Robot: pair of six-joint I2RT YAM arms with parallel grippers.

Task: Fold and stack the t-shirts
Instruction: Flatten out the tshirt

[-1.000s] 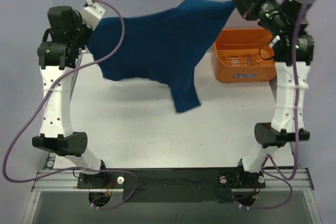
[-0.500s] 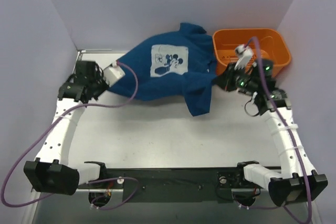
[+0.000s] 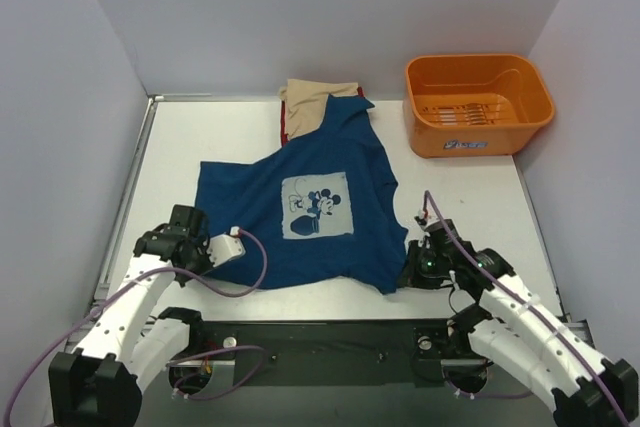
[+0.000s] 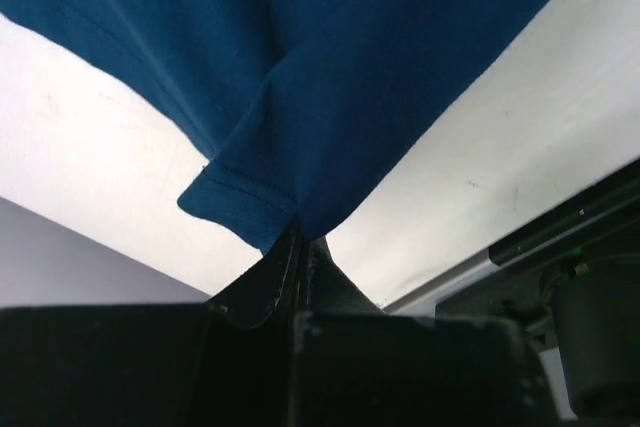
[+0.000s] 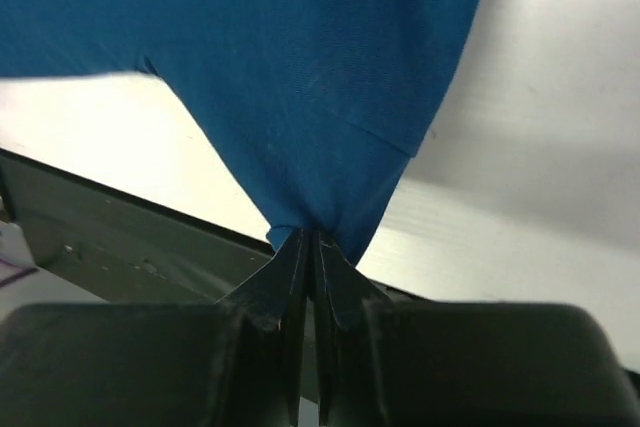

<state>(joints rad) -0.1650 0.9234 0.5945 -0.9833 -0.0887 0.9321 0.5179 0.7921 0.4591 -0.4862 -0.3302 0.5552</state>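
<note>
Left gripper (image 4: 300, 239), right gripper (image 5: 308, 237) each clamped on near edge of blue shirt (image 3: 245, 217). Tension edge evenly, flatten wrinkles, release low; far end overlaps beige shirt (image 3: 308, 102).

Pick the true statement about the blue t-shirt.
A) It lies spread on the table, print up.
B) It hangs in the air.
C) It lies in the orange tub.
A: the blue t-shirt lies flat on the table with its print facing up.
</note>
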